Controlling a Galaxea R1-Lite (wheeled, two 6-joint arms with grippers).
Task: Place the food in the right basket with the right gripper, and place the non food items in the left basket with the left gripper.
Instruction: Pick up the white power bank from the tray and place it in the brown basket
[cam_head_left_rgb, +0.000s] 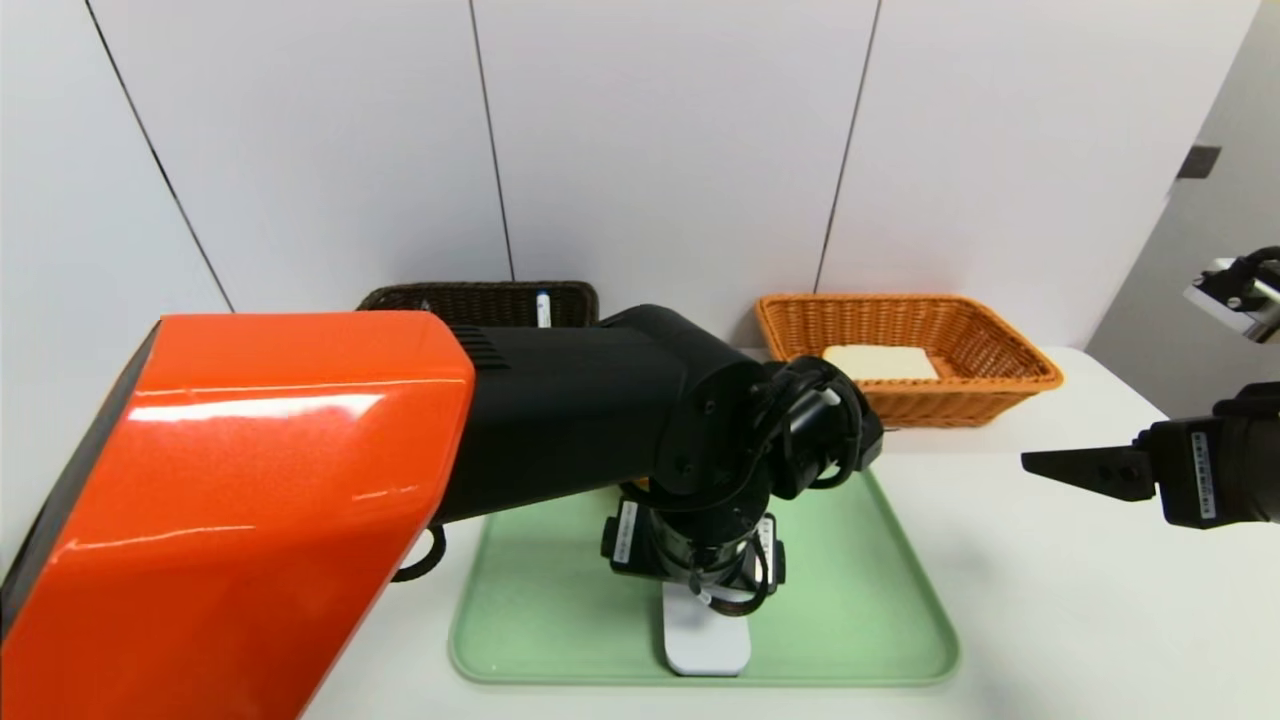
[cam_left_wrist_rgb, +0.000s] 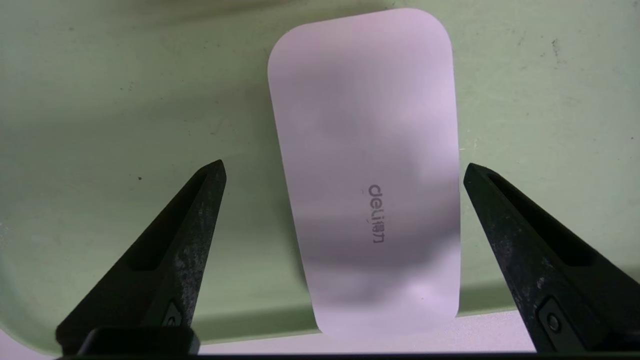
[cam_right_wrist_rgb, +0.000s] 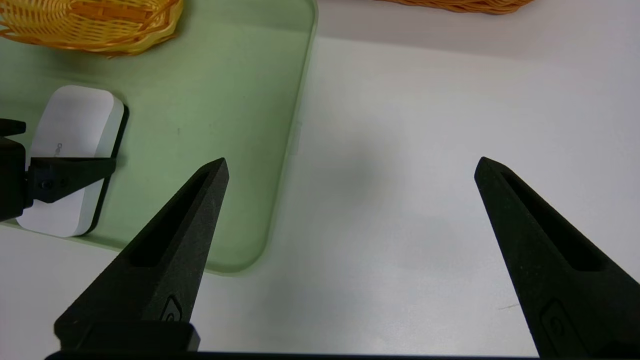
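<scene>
We find the bread (cam_head_left_rgb: 880, 362) lying in the orange basket (cam_head_left_rgb: 1010, 352) at two o'clock and a pen (cam_head_left_rgb: 543, 307) in the dark basket (cam_head_left_rgb: 400, 297) at eleven, leaving the case (cam_left_wrist_rgb: 365, 170) on the tray (cam_head_left_rgb: 870, 600), between the left gripper's (cam_left_wrist_rgb: 342, 172) wide fingers, the right gripper (cam_right_wrist_rgb: 350, 167) idle at three, also wide.

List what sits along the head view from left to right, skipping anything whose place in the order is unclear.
Left arm's orange upper cover → dark brown basket → white case on the green tray, with the left gripper over it → orange basket holding the bread → right gripper.
</scene>
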